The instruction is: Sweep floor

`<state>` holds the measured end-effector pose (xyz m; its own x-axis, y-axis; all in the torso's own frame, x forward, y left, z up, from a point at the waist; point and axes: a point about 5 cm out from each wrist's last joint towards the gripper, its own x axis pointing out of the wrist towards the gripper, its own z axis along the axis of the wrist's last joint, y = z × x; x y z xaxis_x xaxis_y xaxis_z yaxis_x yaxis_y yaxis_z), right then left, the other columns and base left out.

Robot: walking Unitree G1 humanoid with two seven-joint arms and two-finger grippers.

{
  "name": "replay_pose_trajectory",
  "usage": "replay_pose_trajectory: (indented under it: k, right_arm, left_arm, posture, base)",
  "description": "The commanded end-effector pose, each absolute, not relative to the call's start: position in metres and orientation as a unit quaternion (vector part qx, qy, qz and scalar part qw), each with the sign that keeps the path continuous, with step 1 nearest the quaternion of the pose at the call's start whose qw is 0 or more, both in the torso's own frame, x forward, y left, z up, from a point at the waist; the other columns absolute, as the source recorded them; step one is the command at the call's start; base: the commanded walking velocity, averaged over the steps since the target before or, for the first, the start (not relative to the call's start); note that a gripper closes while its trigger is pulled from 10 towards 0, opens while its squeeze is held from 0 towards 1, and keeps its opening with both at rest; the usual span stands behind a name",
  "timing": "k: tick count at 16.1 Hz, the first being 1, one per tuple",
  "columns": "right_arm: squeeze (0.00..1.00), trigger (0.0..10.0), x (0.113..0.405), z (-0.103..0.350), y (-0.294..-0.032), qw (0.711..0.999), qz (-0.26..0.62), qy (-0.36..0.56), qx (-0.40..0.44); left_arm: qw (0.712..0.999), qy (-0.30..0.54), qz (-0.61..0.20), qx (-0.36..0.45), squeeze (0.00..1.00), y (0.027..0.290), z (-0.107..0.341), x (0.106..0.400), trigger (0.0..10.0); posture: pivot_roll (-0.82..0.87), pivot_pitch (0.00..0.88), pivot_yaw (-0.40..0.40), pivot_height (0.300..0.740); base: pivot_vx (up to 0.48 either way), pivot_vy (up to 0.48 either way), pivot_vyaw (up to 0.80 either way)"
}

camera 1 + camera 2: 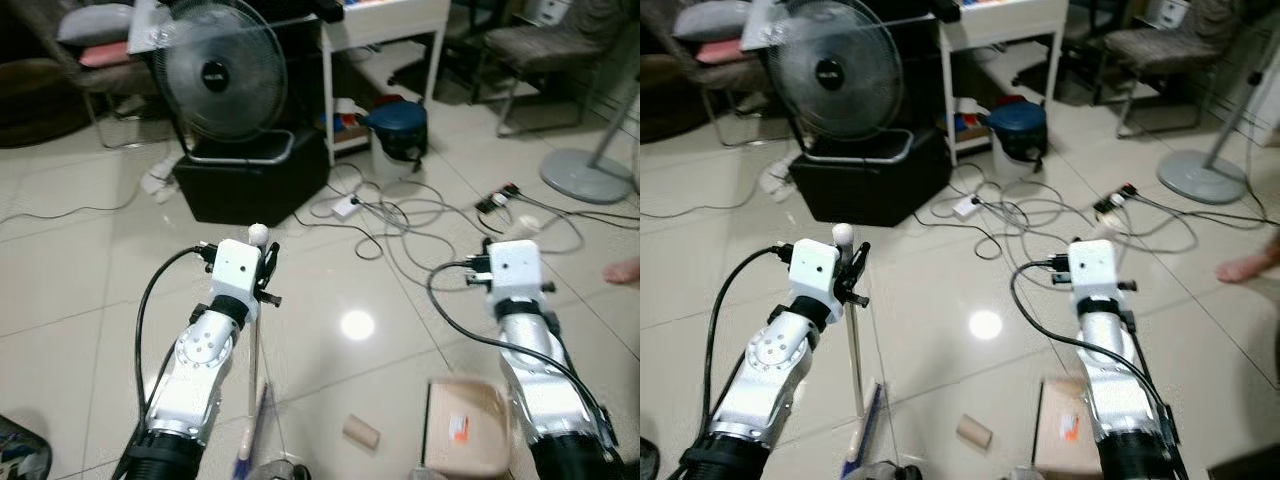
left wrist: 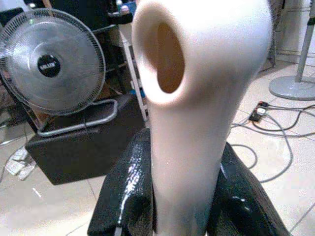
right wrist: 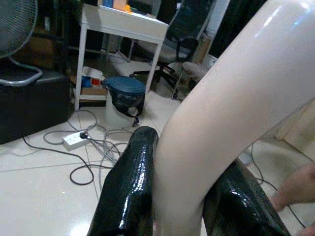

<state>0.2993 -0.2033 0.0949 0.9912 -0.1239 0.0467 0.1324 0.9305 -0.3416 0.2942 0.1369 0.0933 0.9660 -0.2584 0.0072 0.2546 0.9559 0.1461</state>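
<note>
Left gripper (image 1: 262,262) clamps the broom handle (image 1: 256,330), its head low between the arms. For a clean sweep toward the cardboard tube (image 1: 361,432), the right gripper (image 3: 172,196), closed on the dustpan handle (image 3: 231,108), should keep the tan dustpan (image 1: 465,428) flat.

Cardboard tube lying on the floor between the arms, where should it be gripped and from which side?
Grip the cardboard tube across its middle, coming straight down from above. It lies on its side on the tile floor, so the fingers should probably span its round width, not its length.
</note>
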Motion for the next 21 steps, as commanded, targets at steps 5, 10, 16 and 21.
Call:
replay_pose_trajectory:
  k: [5,10,16,21]
  right_arm:
    - [0.0,10.0,0.312,0.08,-0.154,0.983,0.055,-0.034,-0.173]
    - [0.0,10.0,0.31,0.068,-0.108,0.977,0.125,-0.045,-0.165]
    - [0.0,10.0,0.313,0.075,-0.084,0.985,0.127,-0.063,-0.094]
    - [0.0,10.0,0.314,0.076,-0.079,0.987,0.125,-0.071,-0.077]
  left_arm:
    - [0.987,-0.031,-0.13,0.086,0.0,0.129,0.092,0.302,10.0]
    - [0.984,-0.023,-0.149,0.092,0.0,0.114,0.081,0.303,10.0]
    - [0.987,-0.015,-0.157,0.038,0.0,0.086,0.08,0.31,10.0]
    - [0.994,-0.004,-0.105,-0.028,0.0,0.093,0.079,0.317,10.0]
  posture:
    - [-0.02,0.191,0.083,0.74]
    - [-0.03,0.223,0.083,0.74]
    - [-0.04,0.233,0.079,0.74]
    - [-0.04,0.23,0.079,0.74]
  base:
    - [0.0,0.0,0.0]
    - [0.0,0.0,0.0]
    - [0.0,0.0,0.0]
    - [0.0,0.0,0.0]
